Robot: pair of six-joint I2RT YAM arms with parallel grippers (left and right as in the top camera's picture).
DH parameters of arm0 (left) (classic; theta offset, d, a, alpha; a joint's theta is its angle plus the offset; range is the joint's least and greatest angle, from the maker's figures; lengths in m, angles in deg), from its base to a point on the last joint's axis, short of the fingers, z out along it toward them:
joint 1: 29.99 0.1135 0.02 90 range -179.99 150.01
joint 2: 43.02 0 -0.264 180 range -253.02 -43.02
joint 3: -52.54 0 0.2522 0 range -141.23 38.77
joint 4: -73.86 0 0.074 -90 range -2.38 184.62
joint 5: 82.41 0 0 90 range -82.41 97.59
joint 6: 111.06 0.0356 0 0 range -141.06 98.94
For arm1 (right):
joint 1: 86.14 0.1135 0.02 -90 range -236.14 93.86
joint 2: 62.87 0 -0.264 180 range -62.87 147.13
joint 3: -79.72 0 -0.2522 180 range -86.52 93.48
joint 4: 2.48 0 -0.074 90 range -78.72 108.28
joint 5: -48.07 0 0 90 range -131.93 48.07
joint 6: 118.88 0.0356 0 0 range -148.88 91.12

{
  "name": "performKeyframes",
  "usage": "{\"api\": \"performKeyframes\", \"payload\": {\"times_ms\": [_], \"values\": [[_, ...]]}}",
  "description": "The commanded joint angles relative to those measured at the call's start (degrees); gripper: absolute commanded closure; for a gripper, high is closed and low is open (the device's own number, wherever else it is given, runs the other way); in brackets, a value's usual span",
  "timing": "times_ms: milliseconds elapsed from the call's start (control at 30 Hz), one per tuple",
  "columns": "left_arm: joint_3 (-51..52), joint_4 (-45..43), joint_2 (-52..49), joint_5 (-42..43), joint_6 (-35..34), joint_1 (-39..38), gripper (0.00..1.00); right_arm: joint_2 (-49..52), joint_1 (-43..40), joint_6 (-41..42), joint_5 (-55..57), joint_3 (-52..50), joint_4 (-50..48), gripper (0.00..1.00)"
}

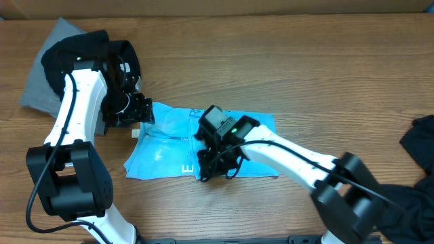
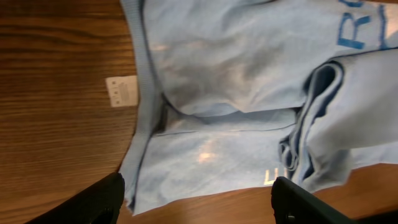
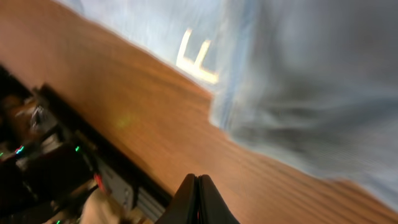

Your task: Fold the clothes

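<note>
Overhead: soft light blue T-shirt (image 1: 166,146), a rumpled rectangle, at the centre of the wood-grain table (image 1: 305,81).
Left gripper (image 1: 139,108) at its 10 o'clock corner, jaws spread, empty; right gripper (image 1: 211,169) at its 6 o'clock edge, jaws pressed together. Limp black shirt (image 1: 54,61) at the table's 10 o'clock.

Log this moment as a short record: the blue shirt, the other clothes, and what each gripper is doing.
shirt: light blue T-shirt, partly folded, rumpled, lying on the table
tag: white tag on the wood beside the shirt's edge
other clothes: black garment on grey garment, far left corner; black clothes at right edge
left gripper: open, above the shirt's left edge, holding nothing
right gripper: shut, at the shirt's near edge, no cloth seen in it
</note>
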Motion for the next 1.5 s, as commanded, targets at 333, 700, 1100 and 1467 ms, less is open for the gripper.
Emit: {"api": "performKeyframes", "payload": {"times_ms": [333,700,1100,1467], "values": [[13.25,-15.56,0.2,1.05,-2.34,-0.22,0.05,-12.9,-14.01,1.01,11.65,3.15,3.43,0.96],[25.27,-29.38,0.17,1.49,-2.1,-0.24,0.17,-14.32,-19.17,0.74,11.69,3.15,7.87,0.96],[27.58,-28.85,0.28,5.66,0.63,0.17,0.96,-14.32,-19.17,-0.76,11.98,3.15,8.48,0.96],[-0.87,-0.79,0.39,-0.92,1.81,1.7,0.96,-14.56,-22.71,-0.72,13.4,3.15,10.03,0.96]]}}
